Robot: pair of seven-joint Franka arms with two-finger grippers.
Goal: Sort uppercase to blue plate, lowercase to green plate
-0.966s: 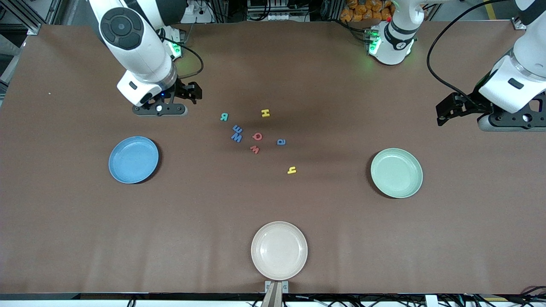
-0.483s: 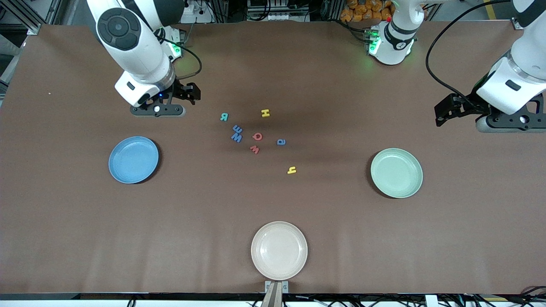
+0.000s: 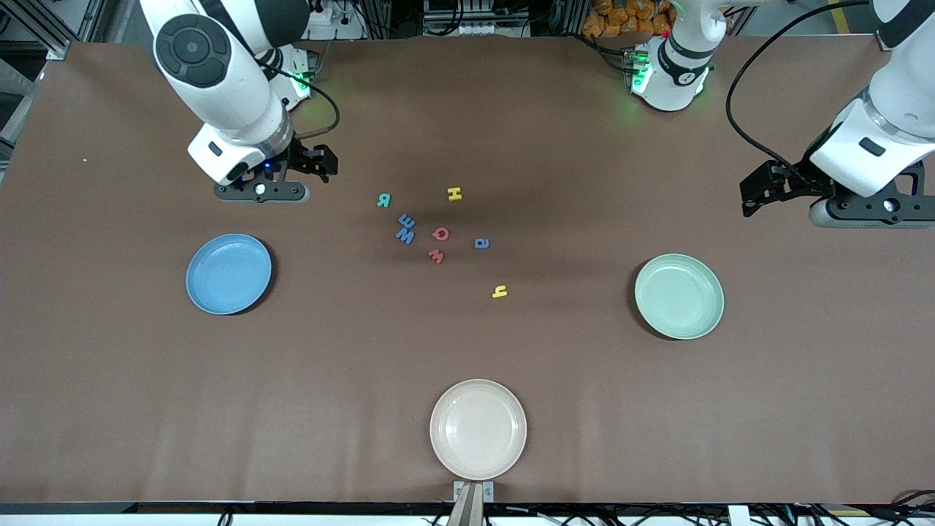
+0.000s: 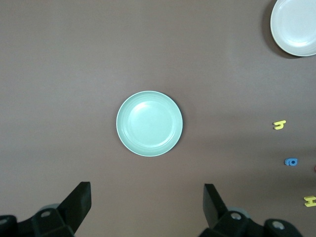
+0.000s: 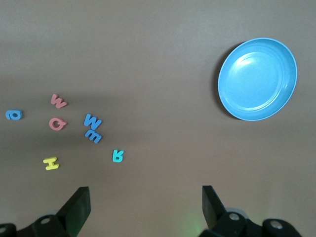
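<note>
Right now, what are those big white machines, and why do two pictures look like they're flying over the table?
Those are two robot arms at a brown table. Each ends in a pincer. The big picture looks down from across the table. The other two come from little cameras on the arms' wrists, looking down past the pincers.

The right pincer hangs open over the table near the blue plate. The left pincer hangs open near the green plate. Neither holds anything.

In the middle lie small toy letters, like a yellow H, a red Q and a blue a. A cream plate sits nearest the big camera. All three plates hold nothing so far.
</note>
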